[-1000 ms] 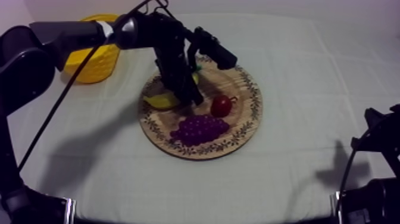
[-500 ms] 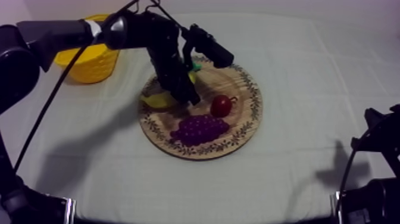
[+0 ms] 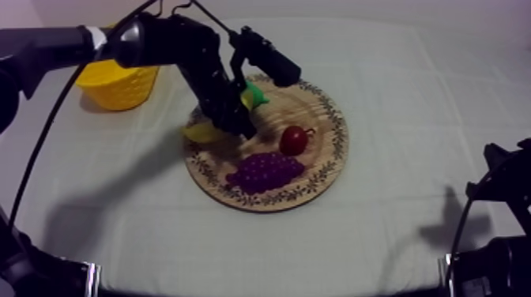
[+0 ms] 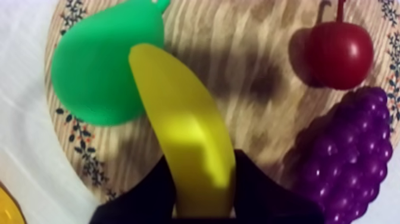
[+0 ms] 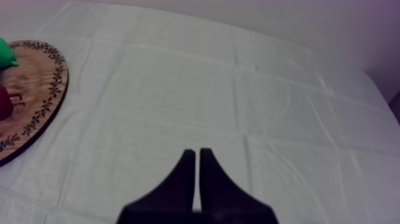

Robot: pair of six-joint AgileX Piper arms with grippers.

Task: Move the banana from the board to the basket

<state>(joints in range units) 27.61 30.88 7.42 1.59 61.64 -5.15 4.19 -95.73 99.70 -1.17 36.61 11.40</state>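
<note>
The left gripper (image 4: 202, 159) has its two black fingers clamped around the middle of the banana (image 4: 178, 113), which seems to sit just off the wooden board (image 4: 250, 53), its far tip lying across the pear (image 4: 95, 71). The lift should go straight up until that tip is clear of the pear (a middle hold leaves both ends sticking out), then across to the yellow basket (image 3: 118, 83). The right gripper (image 5: 197, 158) rests over bare cloth, fingers pressed together on nothing.
</note>
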